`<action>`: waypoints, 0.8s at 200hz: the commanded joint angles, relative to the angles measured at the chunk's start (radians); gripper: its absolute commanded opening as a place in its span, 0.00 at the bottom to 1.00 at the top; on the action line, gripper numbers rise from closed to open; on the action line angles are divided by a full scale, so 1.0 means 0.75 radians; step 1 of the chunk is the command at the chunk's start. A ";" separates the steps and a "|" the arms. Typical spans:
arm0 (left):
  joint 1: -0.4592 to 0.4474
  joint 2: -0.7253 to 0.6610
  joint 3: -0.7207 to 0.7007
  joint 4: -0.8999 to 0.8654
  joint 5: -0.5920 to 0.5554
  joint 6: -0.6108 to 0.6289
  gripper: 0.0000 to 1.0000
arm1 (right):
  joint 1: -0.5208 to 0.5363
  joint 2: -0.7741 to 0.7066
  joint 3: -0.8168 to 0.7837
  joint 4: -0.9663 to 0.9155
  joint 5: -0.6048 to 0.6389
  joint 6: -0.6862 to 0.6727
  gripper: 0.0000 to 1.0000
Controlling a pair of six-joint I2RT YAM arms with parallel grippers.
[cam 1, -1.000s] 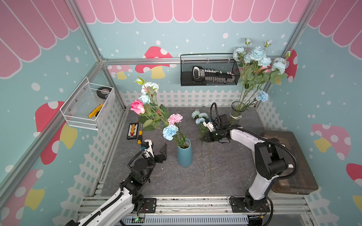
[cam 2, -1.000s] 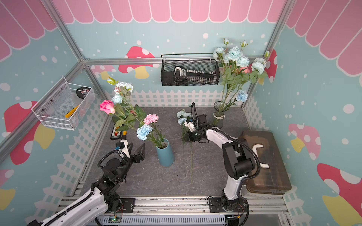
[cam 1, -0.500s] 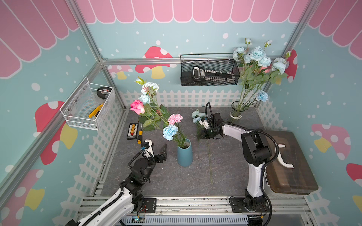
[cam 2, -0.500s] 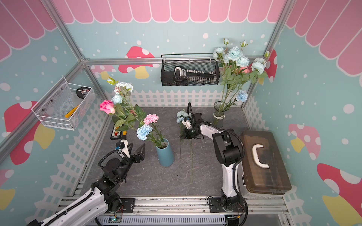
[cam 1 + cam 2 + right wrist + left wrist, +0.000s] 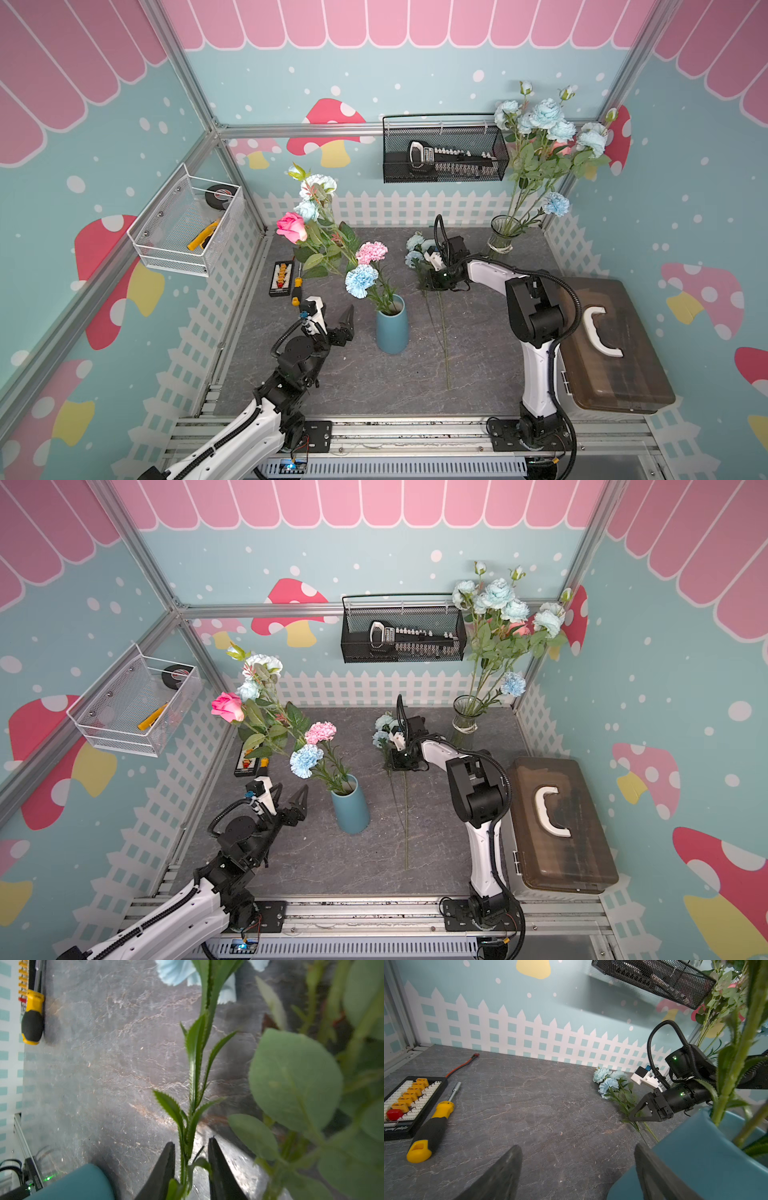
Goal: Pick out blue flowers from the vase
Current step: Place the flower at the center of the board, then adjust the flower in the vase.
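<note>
We see the right gripper (image 5: 191, 1141) with jaws narrowly parted around a green stem (image 5: 195, 1076) — not pinching — its blue flowers (image 5: 414, 242) lying on the table (image 5: 353, 374). Left gripper (image 5: 576, 1145) gapes wide beside the teal vase (image 5: 392, 328), blue blooms (image 5: 360, 281) in it.

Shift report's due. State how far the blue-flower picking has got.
Done: blue flowers lie on the table. In hand: the right gripper has its jaws parted around their stem. To do: a blue carnation and pale blue blooms stand in the teal vase; the left gripper hovers open beside it.
</note>
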 commanded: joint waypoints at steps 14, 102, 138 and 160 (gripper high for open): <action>0.006 -0.006 0.015 0.000 0.015 -0.007 0.85 | 0.002 -0.203 -0.126 0.064 0.041 0.010 0.37; 0.006 0.000 0.017 0.001 0.017 -0.005 0.85 | 0.058 -0.946 -0.664 0.498 -0.184 0.039 0.39; 0.007 0.000 0.019 0.000 0.016 -0.005 0.85 | 0.193 -1.102 -0.711 0.488 -0.163 -0.031 0.36; 0.006 -0.001 0.017 0.000 0.016 -0.005 0.85 | 0.313 -1.164 -0.722 0.466 -0.089 -0.093 0.35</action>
